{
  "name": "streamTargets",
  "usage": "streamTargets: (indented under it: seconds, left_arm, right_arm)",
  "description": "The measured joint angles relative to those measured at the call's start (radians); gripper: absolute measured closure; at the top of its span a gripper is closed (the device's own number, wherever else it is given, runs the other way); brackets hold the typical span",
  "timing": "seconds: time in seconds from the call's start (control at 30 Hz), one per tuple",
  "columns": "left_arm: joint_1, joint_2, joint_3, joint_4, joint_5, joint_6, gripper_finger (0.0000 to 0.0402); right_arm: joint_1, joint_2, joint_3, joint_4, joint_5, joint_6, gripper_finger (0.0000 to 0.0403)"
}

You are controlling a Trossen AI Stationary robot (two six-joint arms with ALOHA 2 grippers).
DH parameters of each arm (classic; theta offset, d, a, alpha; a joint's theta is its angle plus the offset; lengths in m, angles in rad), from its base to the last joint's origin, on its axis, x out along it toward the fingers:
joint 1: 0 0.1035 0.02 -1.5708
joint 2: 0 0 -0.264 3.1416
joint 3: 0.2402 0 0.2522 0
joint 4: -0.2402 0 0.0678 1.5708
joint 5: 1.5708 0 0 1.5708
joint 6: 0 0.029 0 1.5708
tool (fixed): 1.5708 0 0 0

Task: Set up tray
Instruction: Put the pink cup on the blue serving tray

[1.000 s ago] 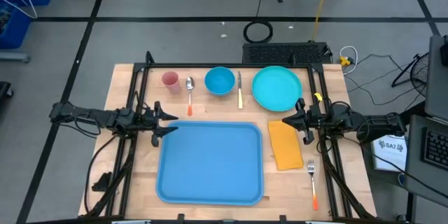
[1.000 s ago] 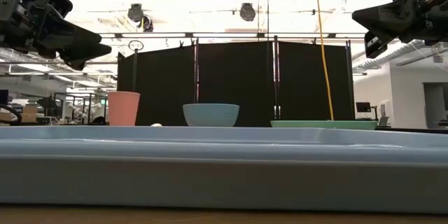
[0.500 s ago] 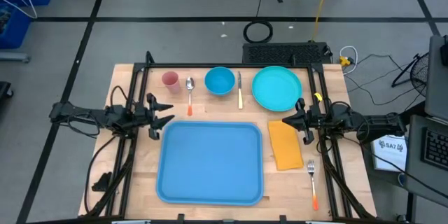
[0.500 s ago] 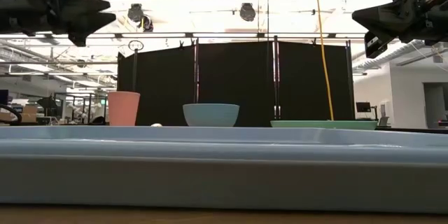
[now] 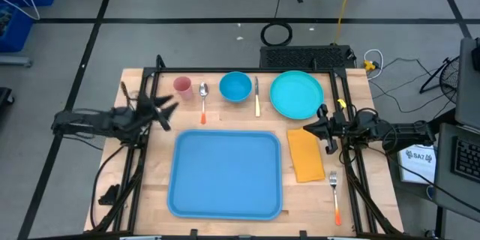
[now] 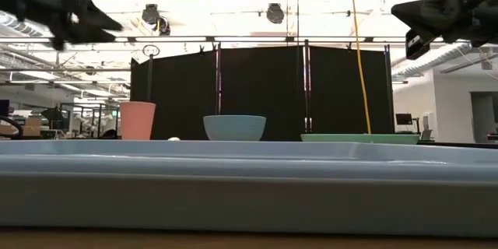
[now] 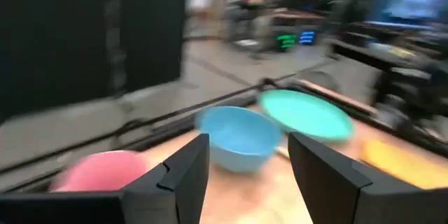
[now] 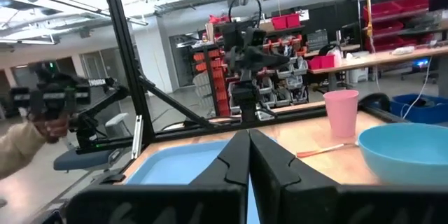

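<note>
Bare tray [image 5: 225,174], left tool [image 5: 163,109] parted near pink cup [image 5: 181,85] (right tool [image 5: 322,130] together, over napkin [image 5: 305,155]).

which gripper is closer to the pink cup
Left. The left gripper hangs open just beside the pink cup, toward the tray. The right gripper is shut far across the table, by the napkin.

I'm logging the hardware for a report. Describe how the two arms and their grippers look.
Both arms are dark, nearly black, slim and jointed, with thin black cables along them. The left gripper and the right gripper each carry two dark, angular, tapering fingers. A small yellow mark sits near the right wrist. No readable lettering shows.
</note>
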Motion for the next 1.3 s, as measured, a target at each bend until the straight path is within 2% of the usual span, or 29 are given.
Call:
streamTargets:
  seconds: [0.1,0.17,0.23,0.33,0.4,0.47,0.63,0.77,0.87,1.0,1.07,1.13,1.27,1.3]
  left_arm:
    - [0.06,-0.001,0.187,-0.31,-0.072,-0.212,0.0202]
    - [0.099,0.005,0.278,-0.483,-0.084,-0.325,0.0202]
    - [0.131,0.016,0.34,-0.616,-0.06,-0.398,0.0202]
    - [0.167,0.05,0.386,-0.69,0.029,-0.462,0.0202]
    - [0.185,0.082,0.399,-0.694,0.109,-0.466,0.0204]
    - [0.207,0.133,0.418,-0.704,0.142,-0.453,0.0215]
    - [0.314,0.293,0.532,-0.783,0.093,-0.38,0.0269]
    - [0.471,0.44,0.615,-0.785,0.133,-0.237,0.0315]
    - [0.663,0.553,0.646,-0.785,0.264,-0.117,0.0345]
    - [1.016,0.725,0.648,-0.773,0.527,0.085,0.0374]
    - [1.188,0.804,0.648,-0.764,0.658,0.138,0.0384]
    - [1.272,0.821,0.678,-0.812,0.732,0.173,0.0393]
    - [1.339,0.809,0.726,-0.854,0.952,0.204,0.0396]
    - [1.359,0.807,0.729,-0.843,0.981,0.187,0.0393]
  right_arm:
    - [0.0,-0.001,0.0,0.052,0.112,-0.044,0.0403]
    - [0.0,0.0,0.0,0.071,0.178,-0.057,0.0403]
    - [0.0,-0.001,0.0,0.077,0.238,-0.072,0.0403]
    - [0.0,0.0,0.0,0.077,0.358,-0.109,0.0403]
    - [-0.001,0.0,0.0,0.076,0.424,-0.105,0.0403]
    - [-0.001,0.0,0.0,0.076,0.448,-0.089,0.0403]
    - [0.0,0.0,0.0,0.076,0.448,-0.087,0.0403]
    - [0.0,0.0,0.0,0.076,0.448,-0.082,0.0403]
    - [0.0,0.0,0.0,0.076,0.447,-0.062,0.0403]
    - [0.0,0.0,0.0,0.075,0.446,-0.021,0.0403]
    - [0.0,0.0,0.0,0.075,0.444,-0.002,0.0403]
    - [0.0,0.0,0.0,0.073,0.444,0.016,0.0403]
    - [0.0,0.008,0.0,0.061,0.423,0.03,0.0403]
    - [0.001,0.011,0.0,0.059,0.415,0.031,0.0403]
